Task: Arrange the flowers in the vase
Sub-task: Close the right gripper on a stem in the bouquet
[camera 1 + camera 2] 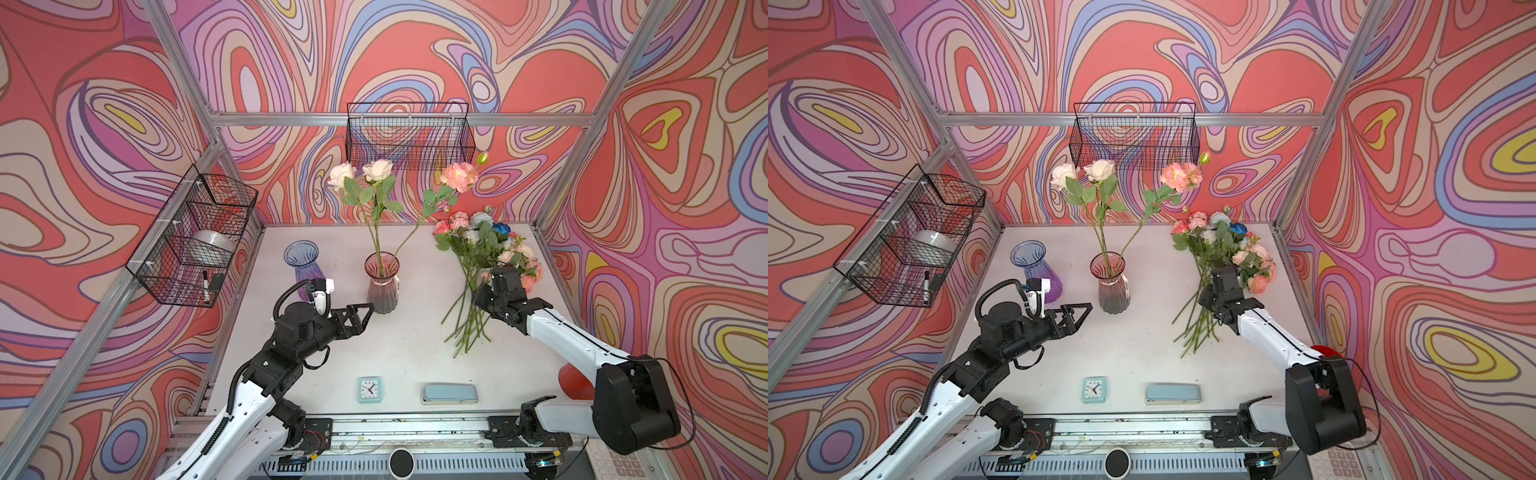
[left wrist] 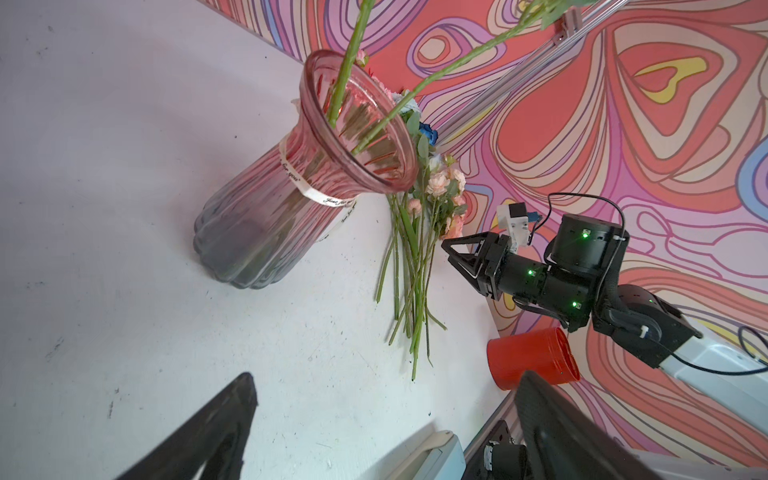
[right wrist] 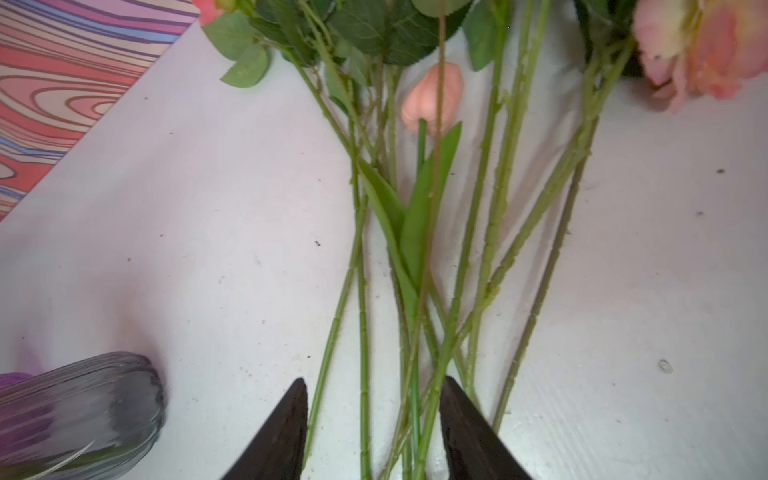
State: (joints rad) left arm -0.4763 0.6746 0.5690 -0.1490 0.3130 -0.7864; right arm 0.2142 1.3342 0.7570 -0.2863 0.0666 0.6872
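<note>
- Flowers (image 1: pixel 484 257): a bundle of long, thin green stems with matte leaves and ruffled pink, peach, cream and blue heads. It lies flat on the right side of the white bench (image 1: pixel 374 357), with the heads toward the back wall and the cut ends fanned toward the front.
- Standing stems (image 1: pixel 376 216): three more flowers, two with cream heads and one peach-pink, stand in the pink vase (image 1: pixel 382 286) at mid-bench. They lean apart and rise far above its rim.
- Pink vase: ribbed clear glass with a flared mouth, pink shading to grey at the base, and a white printed ribbon round the neck.
- Right tool (image 3: pixel 374 399): the forearm reaches low over the bench and the wrist tips down above the bundle's bare stems. The black tapered jaws stand partly apart astride several stems, which lie flat on the bench between them.
- Left tool (image 1: pixel 368 318): the elbow is bent and the wrist roughly level. The triangular black jaws are spread wide and hold nothing, and they point at the base of the pink vase, near it but apart.
- Violet vase (image 1: pixel 302 266): this vase has the same ribbed, flared shape. It stands upright beyond the left wrist, well apart from the bundle.
</note>
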